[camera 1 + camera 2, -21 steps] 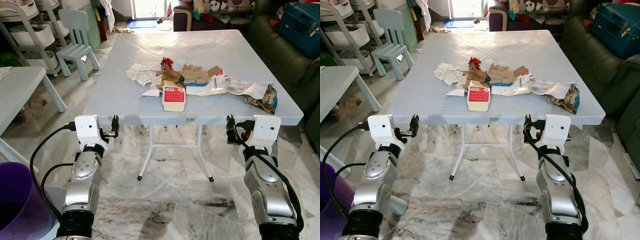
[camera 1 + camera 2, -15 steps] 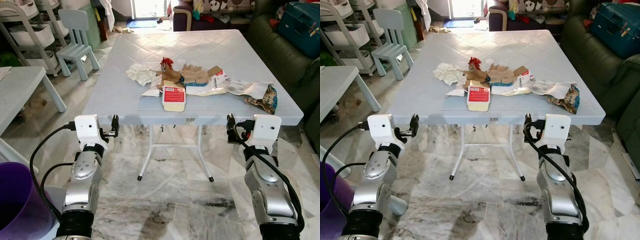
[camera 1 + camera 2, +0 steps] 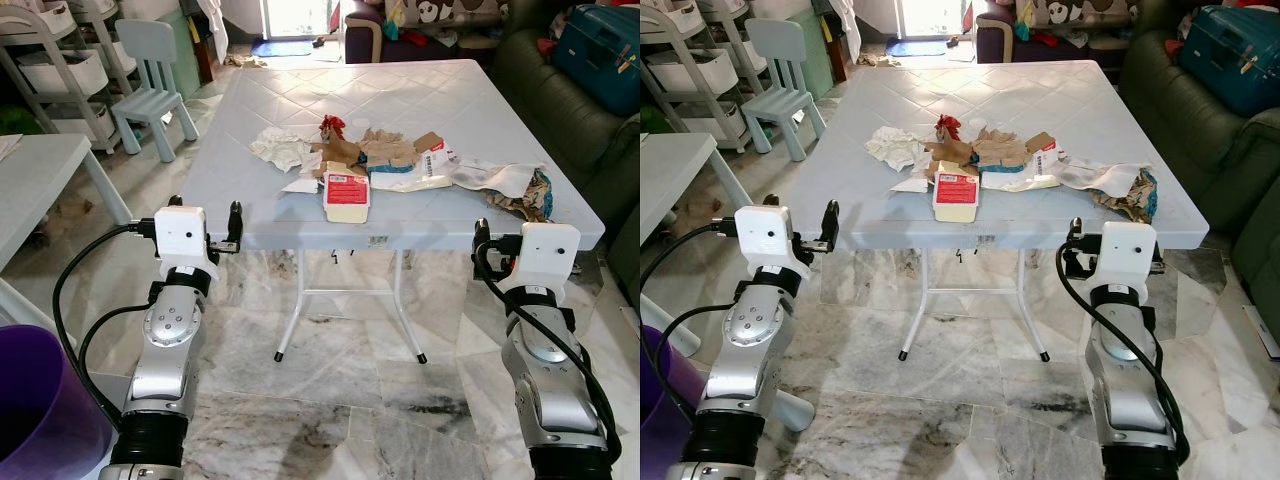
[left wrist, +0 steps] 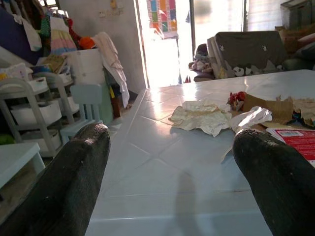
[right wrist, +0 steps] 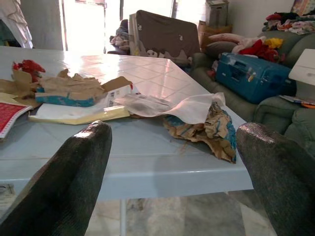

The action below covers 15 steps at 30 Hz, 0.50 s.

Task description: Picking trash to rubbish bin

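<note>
While both arms have lifted a little since a moment ago, the left hand and right hand still sit above the height of the tabletop; I judge the reach for the trash is only beginning. Both hands are spread wide and empty, fingers pointing forward over the edge. Ahead lies the trash: a red-and-cream packet, torn brown cardboard, a crumpled white tissue, a crinkled wrapper nearest the right hand; a purple bin stands by the left arm.
</note>
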### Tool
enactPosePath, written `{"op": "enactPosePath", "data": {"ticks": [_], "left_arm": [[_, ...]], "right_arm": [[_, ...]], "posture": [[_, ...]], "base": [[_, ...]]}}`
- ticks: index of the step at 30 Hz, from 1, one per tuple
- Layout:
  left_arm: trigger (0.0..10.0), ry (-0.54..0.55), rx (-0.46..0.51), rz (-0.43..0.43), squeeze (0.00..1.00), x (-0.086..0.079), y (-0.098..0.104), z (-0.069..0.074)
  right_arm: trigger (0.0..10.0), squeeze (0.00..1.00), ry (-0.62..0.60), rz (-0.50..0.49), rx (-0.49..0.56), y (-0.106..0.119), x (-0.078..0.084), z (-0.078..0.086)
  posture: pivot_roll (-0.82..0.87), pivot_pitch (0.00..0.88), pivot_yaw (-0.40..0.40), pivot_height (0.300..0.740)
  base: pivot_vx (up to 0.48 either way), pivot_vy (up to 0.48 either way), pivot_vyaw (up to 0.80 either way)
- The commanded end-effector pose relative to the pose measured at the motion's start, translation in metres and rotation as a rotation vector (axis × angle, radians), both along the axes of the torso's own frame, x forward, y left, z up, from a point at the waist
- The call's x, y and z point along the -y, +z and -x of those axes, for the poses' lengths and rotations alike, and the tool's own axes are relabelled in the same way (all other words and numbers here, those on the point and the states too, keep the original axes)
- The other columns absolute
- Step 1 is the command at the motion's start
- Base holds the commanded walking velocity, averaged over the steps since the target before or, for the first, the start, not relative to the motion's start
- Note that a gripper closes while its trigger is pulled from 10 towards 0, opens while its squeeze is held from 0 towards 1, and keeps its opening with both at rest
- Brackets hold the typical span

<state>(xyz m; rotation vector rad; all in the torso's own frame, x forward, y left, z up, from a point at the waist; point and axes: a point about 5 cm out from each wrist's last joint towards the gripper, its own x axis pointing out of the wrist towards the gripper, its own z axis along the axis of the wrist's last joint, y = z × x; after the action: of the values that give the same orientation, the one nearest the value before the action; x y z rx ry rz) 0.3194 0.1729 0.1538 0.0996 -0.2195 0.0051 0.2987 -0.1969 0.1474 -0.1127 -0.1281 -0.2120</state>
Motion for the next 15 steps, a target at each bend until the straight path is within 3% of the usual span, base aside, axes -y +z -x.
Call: {"op": "enactPosePath", "data": {"ticks": [1,8,15], "left_arm": [[10.0,0.002,0.002,0.003,0.00,0.0012,0.0028,-0.0015],[10.0,0.000,-0.008,0.004,0.00,0.0004,0.0015,-0.0009],[10.0,-0.003,-0.018,0.013,0.00,-0.0011,-0.0006,0.0002]], "right_arm": [[10.0,0.00,0.001,0.002,0.019,0.0029,-0.0007,0.0018],[10.0,0.00,0.009,0.008,0.017,0.0029,-0.0012,0.0015],[10.0,0.00,0.022,0.010,0.007,0.0005,-0.0031,0.0012]], "posture": [[-0.02,0.047,0.016,0.740],[-0.02,0.054,0.013,0.740],[-0.02,0.053,0.012,0.740]], "base": [[0.000,0.000,0.00],[0.000,0.000,0.00],[0.000,-0.333,0.00]]}}
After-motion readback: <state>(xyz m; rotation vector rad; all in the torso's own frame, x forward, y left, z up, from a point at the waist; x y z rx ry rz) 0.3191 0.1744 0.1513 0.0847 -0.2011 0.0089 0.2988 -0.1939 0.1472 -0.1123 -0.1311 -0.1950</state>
